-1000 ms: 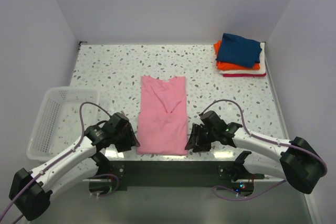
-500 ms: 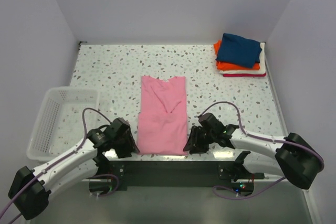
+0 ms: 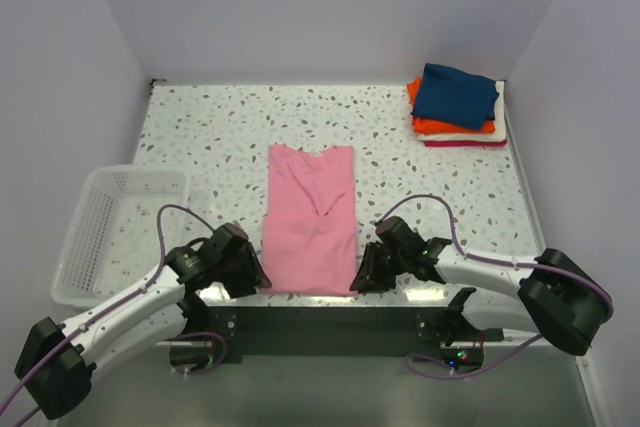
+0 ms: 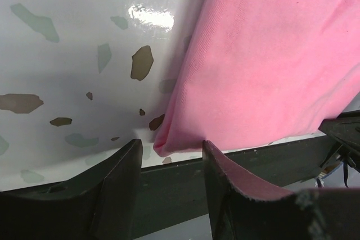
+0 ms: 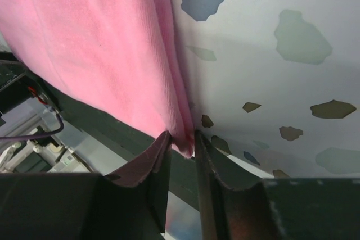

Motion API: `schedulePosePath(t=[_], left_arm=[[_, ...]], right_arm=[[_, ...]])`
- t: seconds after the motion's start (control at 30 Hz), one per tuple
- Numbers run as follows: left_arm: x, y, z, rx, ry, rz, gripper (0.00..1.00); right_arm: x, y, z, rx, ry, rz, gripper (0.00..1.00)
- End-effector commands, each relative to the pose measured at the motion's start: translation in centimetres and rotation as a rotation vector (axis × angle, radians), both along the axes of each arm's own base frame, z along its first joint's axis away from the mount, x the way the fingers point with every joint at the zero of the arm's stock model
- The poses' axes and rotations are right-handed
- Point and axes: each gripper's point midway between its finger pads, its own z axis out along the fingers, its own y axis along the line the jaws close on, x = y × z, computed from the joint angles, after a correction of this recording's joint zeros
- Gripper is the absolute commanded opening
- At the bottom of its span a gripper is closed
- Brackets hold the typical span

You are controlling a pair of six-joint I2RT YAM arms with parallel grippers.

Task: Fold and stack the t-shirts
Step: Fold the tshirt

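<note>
A spread t-shirt (image 3: 310,219) is laid mid-frame on the table (image 3: 200,137). Folded t-shirts (image 3: 456,105) are stacked upper right, a basket (image 3: 78,237) lower left.

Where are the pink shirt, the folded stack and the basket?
pink shirt (image 3: 310,222), top view, middle of cloth
folded stack (image 3: 455,95), top view, navy top shirt
basket (image 3: 78,237), top view, left wall

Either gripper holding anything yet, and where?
Right gripper pinches the pink shirt by its near right corner. Left gripper is open around the near left corner, holding nothing.

Red t-shirt (image 3: 465,143) mostly under stack (image 3: 455,97)
</note>
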Motion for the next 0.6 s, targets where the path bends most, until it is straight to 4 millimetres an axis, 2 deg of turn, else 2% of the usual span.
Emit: schedulePosePath(t=[0.0,0.17,0.3,0.4,0.5,0.57], left_arm=[[0.3,-0.9,0.2,-0.049,-0.018,-0.001,0.52],[0.1,-1.0,-0.6,-0.060,-0.013,-0.005,0.51],[0.4,-1.5,-1.0,-0.081,-0.020,-0.008,0.42],[0.2,-1.5,-1.2,-0.085,-0.021,-0.015,0.30],[0.4,-1.8,-0.7,-0.092,-0.032,-0.023,0.10],[0.7,-1.9,-0.2,-0.092,-0.045,-0.036,0.03]], right_arm=[[0.0,-0.3,-0.7,-0.021,0.005,-0.016,0.26],[0.2,0.0,-0.5,-0.015,-0.005,-0.011,0.16],[0.4,0.2,-0.4,-0.012,-0.013,-0.007,0.12],[0.5,0.3,-0.1,-0.004,-0.018,-0.003,0.09],[0.7,0.4,0.5,0.005,-0.040,0.010,0.04],[0.8,0.4,0.8,0.002,-0.054,0.026,0.00]])
